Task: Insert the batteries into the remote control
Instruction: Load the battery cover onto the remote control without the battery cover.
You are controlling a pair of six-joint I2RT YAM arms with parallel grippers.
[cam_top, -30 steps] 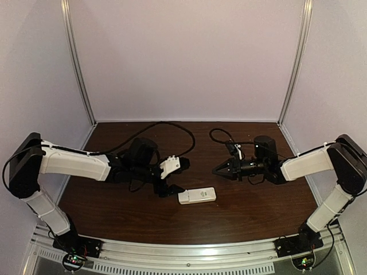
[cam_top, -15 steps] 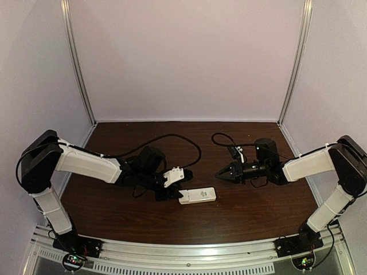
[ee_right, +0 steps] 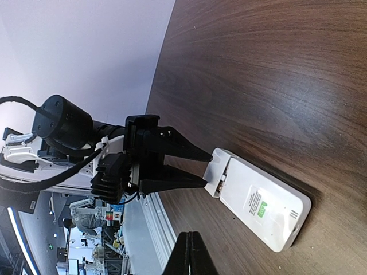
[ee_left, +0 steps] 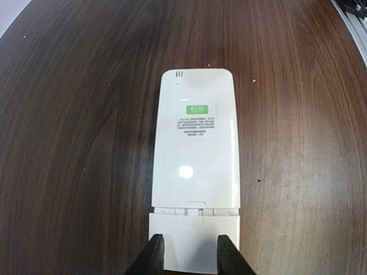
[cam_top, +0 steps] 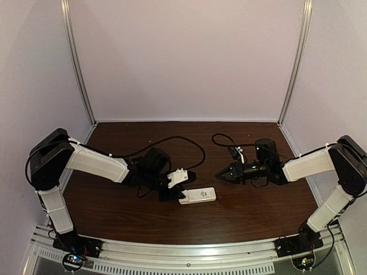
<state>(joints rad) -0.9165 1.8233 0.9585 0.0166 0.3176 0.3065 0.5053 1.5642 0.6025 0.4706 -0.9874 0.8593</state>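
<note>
The remote control (cam_top: pixel 198 196) lay flat on the dark wooden table (ee_left: pixel 69 143), near the middle and a little toward the near edge, with its long axis running left to right in the overhead view. We saw its plain white back facing up, with a small green label (ee_left: pixel 198 109) above a block of fine print we could not read. At the end toward the left arm, the battery cover (ee_left: pixel 194 226) sat as a separate panel, offset from the body by a visible seam. From the right wrist camera that end looked slightly open, with a glimpse of the compartment underneath.

The left gripper (ee_right: pixel 208 169) was low at that same end, pointing along the remote. Its two black fingers (ee_left: pixel 152 255) stood part-way apart, the gap between them narrower than the cover, and their tips lay over the cover's outer edge. We saw nothing clamped between them. Whether the tips pressed on the cover or hung just above it, we could not tell.

The right gripper (cam_top: pixel 221 173) hovered above the table, beyond the remote's other end and apart from it, aimed toward the left arm. Its fingers were pressed together, and we could make out nothing between them. Black cables (cam_top: pixel 172 140) looped over the table behind both arms.
</note>
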